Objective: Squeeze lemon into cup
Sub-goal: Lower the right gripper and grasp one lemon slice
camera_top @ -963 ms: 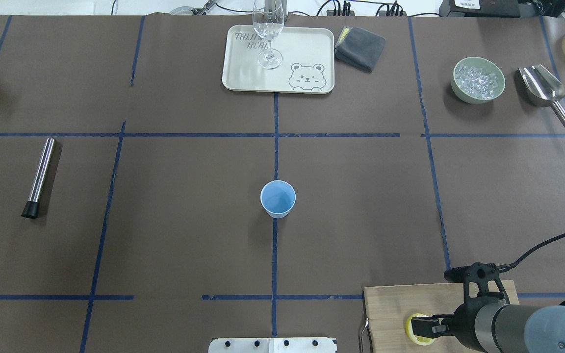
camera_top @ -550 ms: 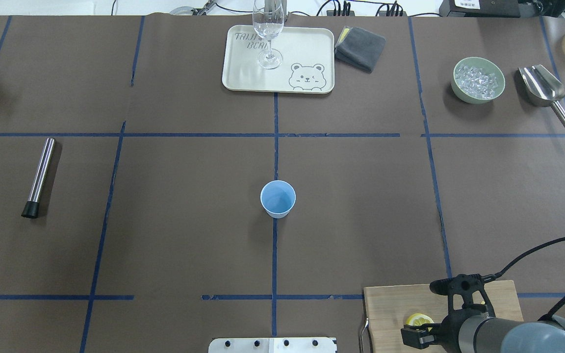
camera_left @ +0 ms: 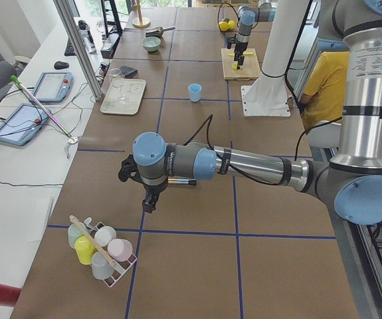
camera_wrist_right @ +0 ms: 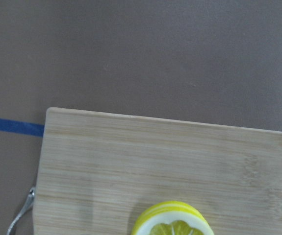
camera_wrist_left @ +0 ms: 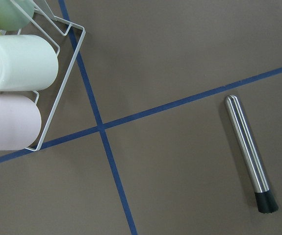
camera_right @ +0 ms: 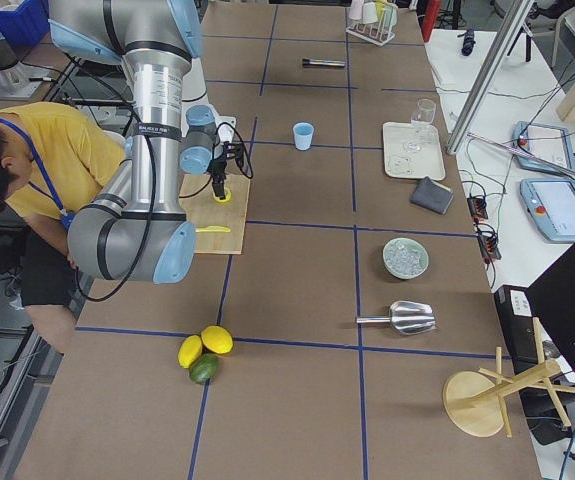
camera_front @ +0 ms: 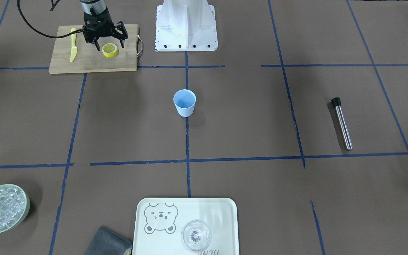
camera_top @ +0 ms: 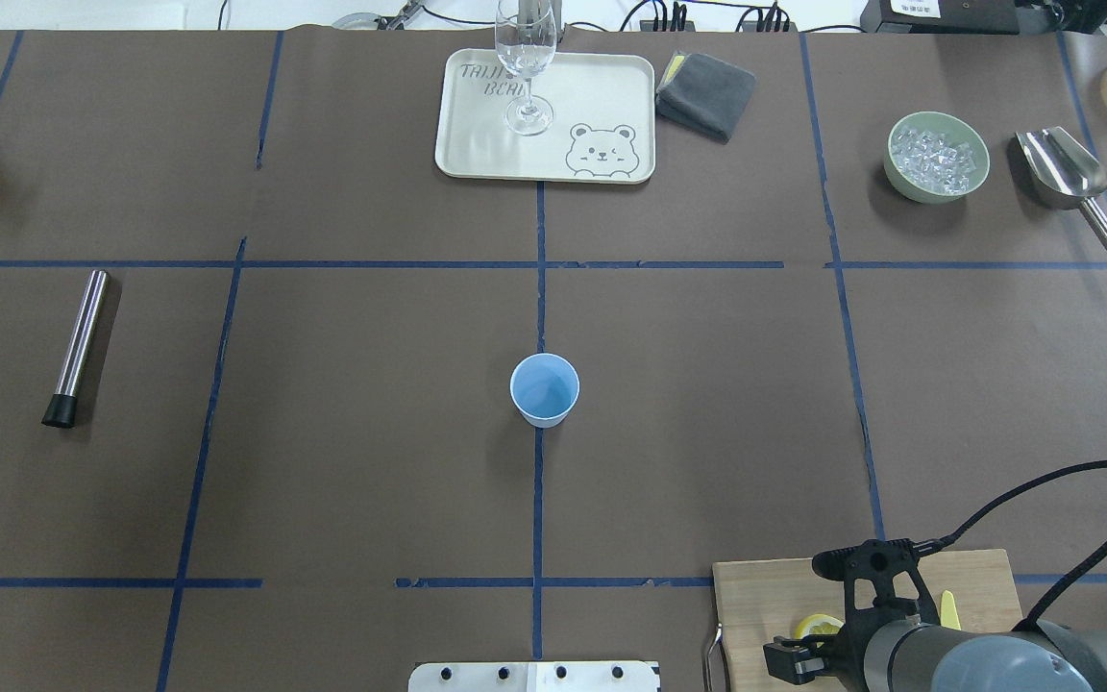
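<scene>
The pale blue cup [camera_top: 544, 389] stands upright at the table's middle; it also shows in the front view [camera_front: 184, 102]. My right gripper [camera_front: 109, 44] is open over the wooden cutting board [camera_front: 90, 62]. It hangs just above a round lemon slice [camera_front: 110, 50] with nothing seen between the fingers. The slice sits at the bottom edge of the right wrist view [camera_wrist_right: 172, 223]. The small lemon chunk shows in no view. My left gripper [camera_left: 147, 203] hangs over the table near a cup rack; it is open.
A yellow knife [camera_front: 73, 49] lies on the board. A steel muddler [camera_top: 78, 346] lies at the left. A tray [camera_top: 602, 91] with a clear glass [camera_top: 525, 58], a grey cloth [camera_top: 705, 93], a bowl of ice [camera_top: 936, 157] and a scoop [camera_top: 1068, 178] are at the far side.
My right gripper has moved left along the board, still above the lemon slice, and the knife now shows behind the arm. The cup has not moved.
</scene>
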`<action>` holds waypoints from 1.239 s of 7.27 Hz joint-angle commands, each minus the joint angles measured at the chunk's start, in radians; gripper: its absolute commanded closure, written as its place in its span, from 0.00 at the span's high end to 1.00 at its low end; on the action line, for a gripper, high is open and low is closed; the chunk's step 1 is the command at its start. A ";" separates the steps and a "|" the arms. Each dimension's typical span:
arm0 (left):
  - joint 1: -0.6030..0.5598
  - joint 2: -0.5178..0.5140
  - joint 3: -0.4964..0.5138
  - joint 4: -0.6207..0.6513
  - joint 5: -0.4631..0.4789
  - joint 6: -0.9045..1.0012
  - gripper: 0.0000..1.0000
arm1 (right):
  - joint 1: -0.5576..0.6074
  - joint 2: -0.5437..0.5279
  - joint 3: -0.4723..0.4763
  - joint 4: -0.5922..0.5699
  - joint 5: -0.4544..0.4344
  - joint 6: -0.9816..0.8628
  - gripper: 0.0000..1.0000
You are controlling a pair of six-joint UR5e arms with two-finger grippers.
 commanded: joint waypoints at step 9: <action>-0.003 0.002 -0.030 0.003 0.000 -0.001 1.00 | -0.001 -0.006 -0.023 -0.002 0.037 0.002 0.68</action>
